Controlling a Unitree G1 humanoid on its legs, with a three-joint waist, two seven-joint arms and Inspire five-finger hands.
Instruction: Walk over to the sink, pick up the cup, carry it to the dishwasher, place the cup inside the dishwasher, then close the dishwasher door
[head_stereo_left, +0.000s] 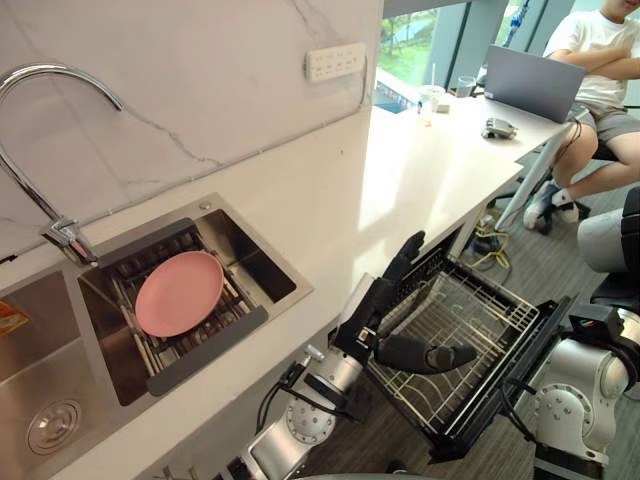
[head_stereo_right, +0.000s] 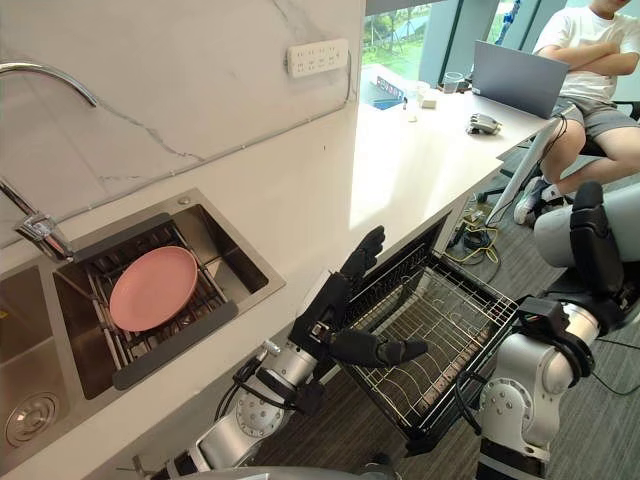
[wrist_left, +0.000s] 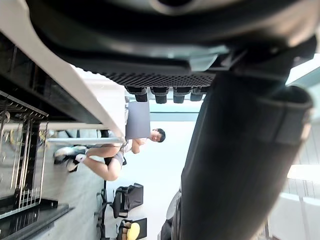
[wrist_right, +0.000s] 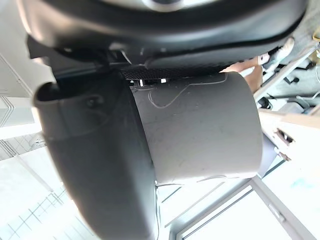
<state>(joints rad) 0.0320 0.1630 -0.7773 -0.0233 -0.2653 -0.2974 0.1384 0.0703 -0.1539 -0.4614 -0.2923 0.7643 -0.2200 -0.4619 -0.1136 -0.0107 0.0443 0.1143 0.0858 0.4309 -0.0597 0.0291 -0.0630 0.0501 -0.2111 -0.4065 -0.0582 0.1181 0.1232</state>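
Right hand (head_stereo_right: 592, 238) has the grey cup (head_stereo_right: 556, 238): dark fingers curled over its side, and the right wrist view shows it pressed between thumb and palm, seemingly tipped on its side. The cup is up in the air. The open dishwasher's pulled-out wire rack (head_stereo_left: 480, 310) lies below this hand and to its left. Left hand (head_stereo_left: 373, 310) is spread wide and holds nothing, fingers straight up along the counter (head_stereo_left: 400, 180) edge, thumb out over the rack. Can't tell if it touches the wires. The sink (head_stereo_left: 255, 268) with a pink plate (head_stereo_left: 180, 292) is well off to the left of the left hand, so pickup looks done. The step in hand is likely carry-in and placement. To do it well, bring the right hand across and down over a free stretch of rack, turn the wrist so the cup seats mouth-down between the wires, and loosen the fingers only once it rests. Pull the left hand away from the rack before the door is shut. Risk: the cup tips on the wires if let go early. A person (head_stereo_left: 600, 60) with a laptop (head_stereo_left: 535, 82) sits far beyond both hands.
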